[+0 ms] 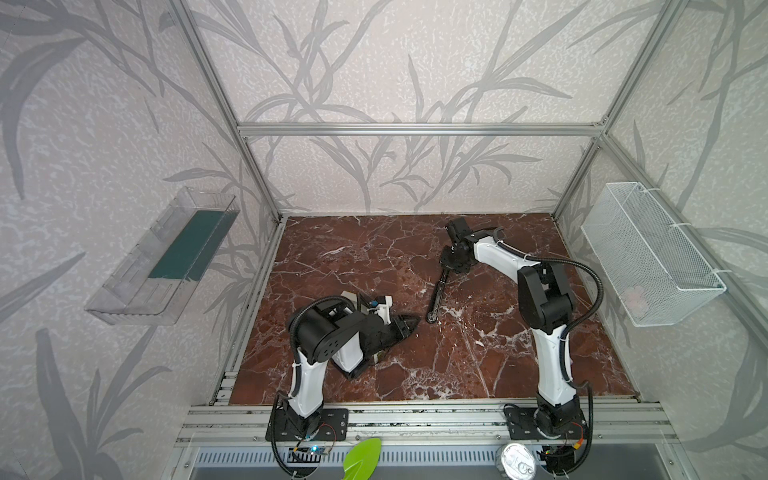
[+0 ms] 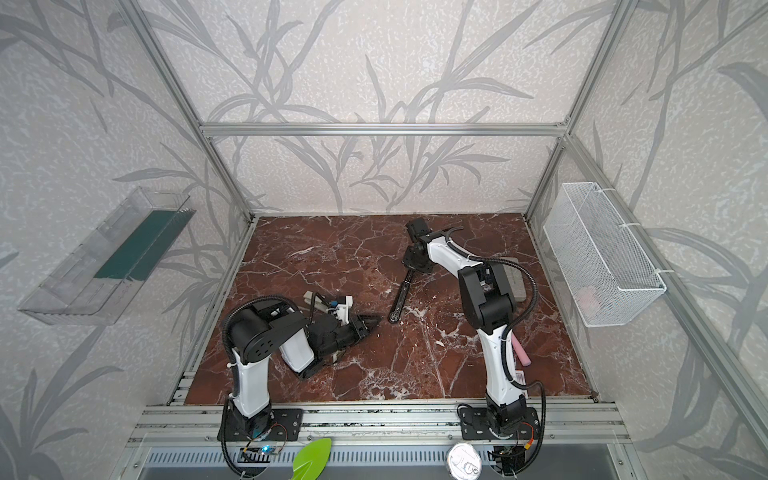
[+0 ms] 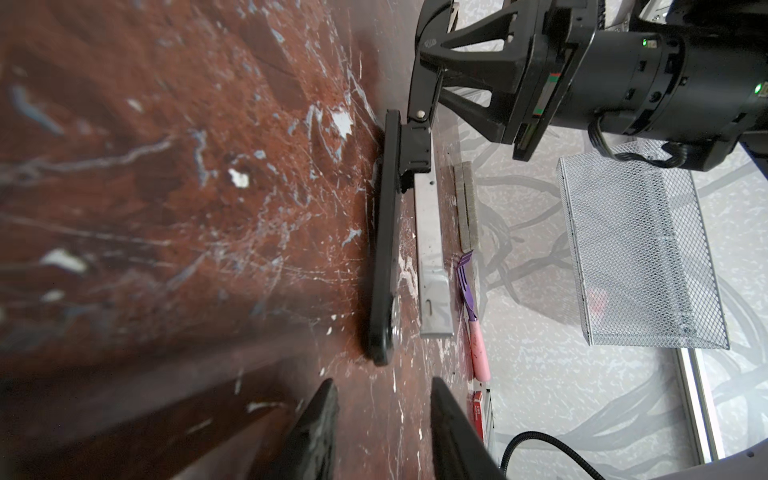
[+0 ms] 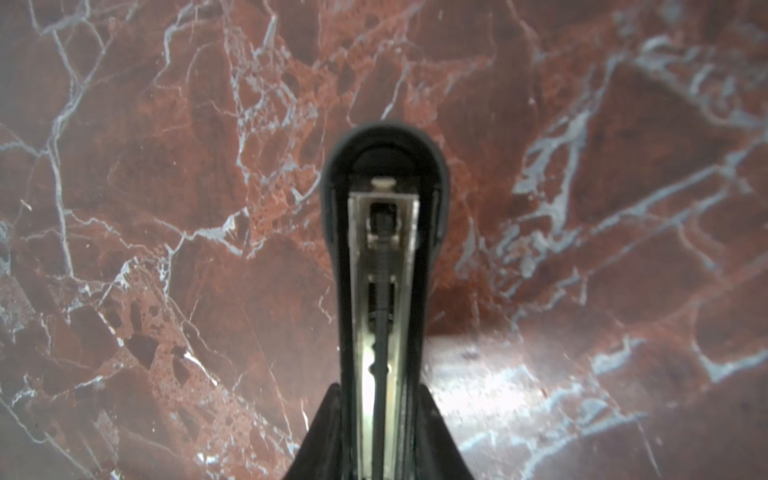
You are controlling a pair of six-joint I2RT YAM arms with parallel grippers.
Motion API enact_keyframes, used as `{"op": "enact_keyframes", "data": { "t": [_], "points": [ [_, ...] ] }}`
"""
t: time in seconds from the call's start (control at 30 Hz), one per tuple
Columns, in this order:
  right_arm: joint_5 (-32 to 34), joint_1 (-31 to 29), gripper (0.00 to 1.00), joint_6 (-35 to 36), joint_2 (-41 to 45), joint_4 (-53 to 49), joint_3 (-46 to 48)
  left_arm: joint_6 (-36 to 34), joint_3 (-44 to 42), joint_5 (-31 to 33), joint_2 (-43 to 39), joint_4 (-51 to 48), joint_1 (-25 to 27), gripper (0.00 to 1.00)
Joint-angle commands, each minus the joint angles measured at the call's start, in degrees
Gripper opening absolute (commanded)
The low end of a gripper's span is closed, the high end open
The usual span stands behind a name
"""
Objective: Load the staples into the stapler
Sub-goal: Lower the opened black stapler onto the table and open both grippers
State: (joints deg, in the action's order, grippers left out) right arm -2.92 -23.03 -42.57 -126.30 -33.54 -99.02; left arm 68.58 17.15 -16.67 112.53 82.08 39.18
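Note:
The black stapler (image 1: 437, 295) lies open on the marble table, its base (image 3: 384, 249) flat and its metal magazine (image 3: 432, 257) exposed. My right gripper (image 1: 451, 259) is shut on the stapler's raised top cover (image 4: 384, 141), whose inner spring shows in the right wrist view. My left gripper (image 3: 384, 415) is open and empty. It sits low over the table just short of the stapler's front end, as both top views show (image 2: 370, 324). The staples (image 2: 519, 378), a small white box with red print (image 3: 478, 411), lie by the right arm's base, far from both grippers.
A long grey block (image 2: 513, 282) and a pink-and-purple stick (image 2: 521, 353) lie on the table's right side behind the right arm. A white wire basket (image 1: 652, 253) hangs on the right wall and a clear tray (image 1: 162, 257) on the left wall.

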Motion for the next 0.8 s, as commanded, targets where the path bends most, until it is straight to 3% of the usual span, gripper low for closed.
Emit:
{"op": "enact_keyframes", "data": {
  "t": [0.0, 0.33, 0.67, 0.77],
  "points": [
    [2.2, -0.1, 0.34, 1.4, -2.3, -3.9, -2.3, 1.1, -1.8, -0.1, -1.2, -10.9, -0.7, 0.39],
    [3.1, -0.4, 0.45, 4.2, 1.1, -6.5, -5.8, -6.3, 3.0, -2.2, -15.7, -34.9, -0.6, 0.44],
    [4.9, -0.7, 0.54, 10.3, 15.8, -3.8, 4.1, -17.1, 9.9, 0.7, -32.3, -65.7, -0.5, 0.55],
    [5.5, -0.7, 0.67, 11.4, 21.0, -2.2, 9.0, -20.6, 12.2, 2.6, -37.0, -74.6, -0.5, 0.61]
  ]
}}
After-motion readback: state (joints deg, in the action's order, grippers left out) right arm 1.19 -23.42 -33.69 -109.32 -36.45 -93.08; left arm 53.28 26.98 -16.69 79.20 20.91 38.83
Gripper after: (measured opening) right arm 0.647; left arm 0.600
